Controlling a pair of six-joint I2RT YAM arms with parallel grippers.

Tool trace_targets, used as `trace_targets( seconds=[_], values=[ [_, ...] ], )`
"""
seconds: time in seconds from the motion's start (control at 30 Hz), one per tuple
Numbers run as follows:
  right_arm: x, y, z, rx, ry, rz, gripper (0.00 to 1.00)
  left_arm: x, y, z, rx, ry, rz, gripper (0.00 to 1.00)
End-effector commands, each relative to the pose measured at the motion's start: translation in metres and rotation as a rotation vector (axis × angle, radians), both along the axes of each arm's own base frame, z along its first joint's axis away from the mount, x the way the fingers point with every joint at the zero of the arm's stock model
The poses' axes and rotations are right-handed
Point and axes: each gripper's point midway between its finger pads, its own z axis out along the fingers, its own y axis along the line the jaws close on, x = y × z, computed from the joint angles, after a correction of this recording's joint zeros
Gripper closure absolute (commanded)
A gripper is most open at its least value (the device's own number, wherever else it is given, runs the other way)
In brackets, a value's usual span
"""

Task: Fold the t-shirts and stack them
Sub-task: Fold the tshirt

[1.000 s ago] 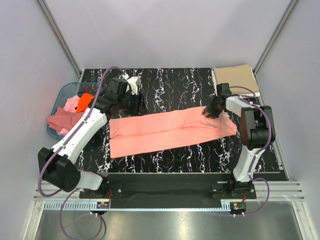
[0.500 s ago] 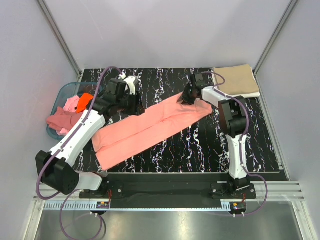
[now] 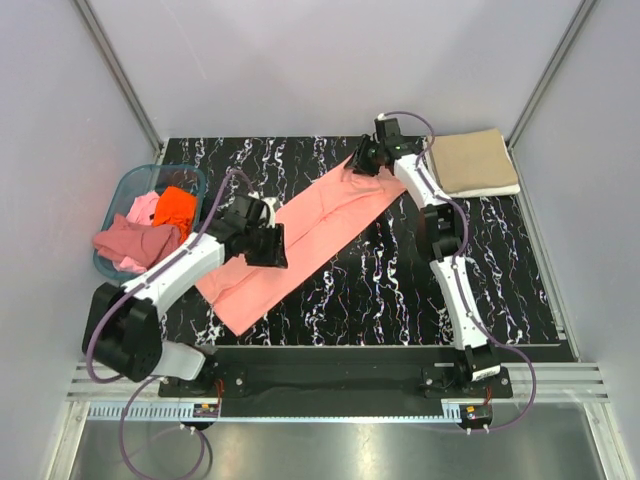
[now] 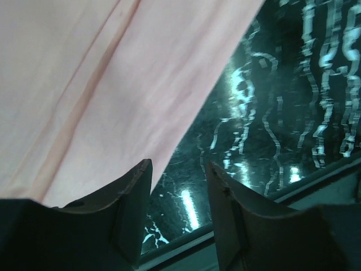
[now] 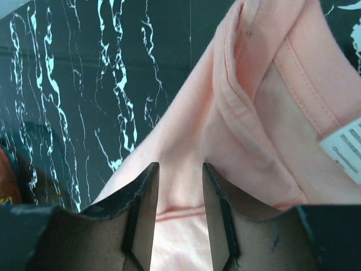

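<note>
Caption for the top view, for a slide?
Left gripper and right gripper over a lengthwise-folded salmon t-shirt lying diagonally; tan t-shirt folded far right.

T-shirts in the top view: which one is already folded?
The tan t-shirt at the far right corner: a neat rectangle. The salmon-pink t-shirt lies stretched out; the others are crumpled at the basket.

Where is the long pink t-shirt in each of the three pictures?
Top external: the salmon-pink t-shirt lies slantwise across the middle of the picture.
Left wrist: it fills the upper left.
Right wrist: it fills the centre and right, collar and label showing.
Shared landmark: the black marbled tabletop with white veins.
</note>
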Motion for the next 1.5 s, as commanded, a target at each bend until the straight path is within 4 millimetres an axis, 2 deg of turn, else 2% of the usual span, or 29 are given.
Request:
trace_targets(
  seconds=[0.0, 0.07, 0.1, 0.17, 0.2, 0.23, 0.27, 0.3, 0.33, 0.37, 0.4, 0.43, 0.47, 0.53, 0.7, 0.8, 0.83, 0.9, 0.93, 0.97, 1.03, 1.1, 1.17, 1.2, 1.27, 1.3, 1.33, 1.4, 1.47],
  values=[
    [-0.008, -0.003, 0.079, 0.007, -0.083, 0.075, 0.55, 0.011, 0.008, -0.025, 0.06, -0.011, 0.097, 0.54],
    [-0.019, -0.007, 0.09, -0.006, -0.075, 0.08, 0.53, 0.009, 0.009, -0.046, 0.069, 0.026, 0.128, 0.56],
    [-0.024, -0.011, 0.127, -0.006, -0.123, 0.072, 0.52, 0.007, 0.006, -0.05, 0.057, 0.043, 0.125, 0.57],
    [-0.038, -0.022, 0.131, -0.016, -0.092, 0.058, 0.52, 0.001, -0.002, -0.066, 0.042, 0.071, 0.128, 0.6],
    [-0.046, -0.029, 0.162, -0.011, -0.124, 0.039, 0.52, -0.002, -0.005, -0.071, 0.036, 0.083, 0.125, 0.61],
    [-0.057, -0.039, 0.145, -0.026, -0.064, 0.02, 0.52, -0.007, -0.012, -0.079, 0.025, 0.098, 0.11, 0.63],
    [-0.064, -0.045, 0.148, -0.033, -0.055, 0.003, 0.53, -0.01, -0.014, -0.085, 0.03, 0.105, 0.106, 0.64],
    [-0.072, -0.056, 0.168, -0.054, -0.085, -0.033, 0.53, -0.013, -0.017, -0.088, 0.038, 0.108, 0.101, 0.65],
    [-0.086, -0.064, 0.142, -0.085, -0.016, -0.05, 0.53, -0.019, -0.021, -0.096, 0.051, 0.12, 0.09, 0.67],
    [-0.093, -0.071, 0.14, -0.093, -0.007, -0.067, 0.55, -0.023, -0.025, -0.1, 0.055, 0.126, 0.083, 0.69],
    [-0.099, -0.075, 0.158, -0.078, -0.044, -0.074, 0.56, -0.027, -0.029, -0.102, 0.053, 0.13, 0.075, 0.69],
    [-0.114, -0.081, 0.135, -0.083, 0.012, -0.075, 0.58, -0.035, -0.04, -0.106, 0.048, 0.138, 0.058, 0.69],
    [-0.118, -0.086, 0.153, -0.059, -0.029, -0.086, 0.62, -0.045, -0.052, -0.107, 0.044, 0.143, 0.022, 0.69],
    [-0.132, -0.093, 0.138, -0.059, 0.007, -0.097, 0.62, -0.047, -0.071, -0.107, 0.018, 0.147, 0.012, 0.7],
    [-0.148, -0.115, 0.15, -0.09, -0.021, -0.14, 0.62, -0.054, -0.129, -0.094, -0.045, 0.153, -0.046, 0.71],
    [-0.156, -0.128, 0.144, -0.105, -0.007, -0.159, 0.62, -0.052, -0.183, -0.076, -0.152, 0.145, -0.084, 0.7],
    [-0.16, -0.135, 0.137, -0.108, 0.013, -0.169, 0.62, -0.049, -0.212, -0.063, -0.209, 0.148, -0.114, 0.7],
    [-0.165, -0.14, 0.14, -0.099, 0.013, -0.17, 0.62, -0.046, -0.24, -0.043, -0.27, 0.144, -0.172, 0.7],
    [-0.169, -0.144, 0.136, -0.102, 0.025, -0.174, 0.62, -0.041, -0.257, -0.022, -0.299, 0.13, -0.216, 0.7],
    [-0.172, -0.146, 0.136, -0.102, 0.028, -0.177, 0.61, -0.037, -0.261, -0.009, -0.304, 0.11, -0.234, 0.69],
    [-0.184, -0.147, 0.137, -0.1, 0.035, -0.173, 0.62, -0.027, -0.254, 0.017, -0.262, 0.044, -0.279, 0.68],
    [-0.197, -0.139, 0.14, -0.057, 0.05, -0.14, 0.63, -0.021, -0.237, 0.026, -0.227, 0.007, -0.275, 0.67],
    [-0.217, -0.126, 0.121, -0.041, 0.113, -0.119, 0.68, -0.013, -0.2, 0.029, -0.205, -0.016, -0.244, 0.66],
    [-0.225, -0.12, 0.118, -0.042, 0.12, -0.108, 0.71, -0.001, -0.177, 0.027, -0.191, -0.023, -0.196, 0.66],
    [-0.243, -0.106, 0.095, -0.038, 0.181, -0.088, 0.81, -0.006, -0.136, 0.014, -0.149, -0.025, -0.153, 0.66],
    [-0.25, -0.086, 0.09, -0.02, 0.184, -0.043, 0.89, -0.001, -0.116, 0.008, -0.124, -0.027, -0.115, 0.67],
    [-0.258, -0.079, 0.079, -0.018, 0.212, -0.03, 0.92, -0.01, -0.093, -0.008, -0.068, -0.017, -0.093, 0.69],
    [-0.265, -0.058, 0.067, -0.013, 0.224, 0.001, 0.96, -0.022, -0.065, -0.031, -0.014, 0.027, -0.056, 0.74],
    [-0.266, -0.05, 0.053, -0.015, 0.226, -0.001, 0.96, -0.03, -0.056, -0.041, 0.007, 0.047, -0.044, 0.76]
  ],
)
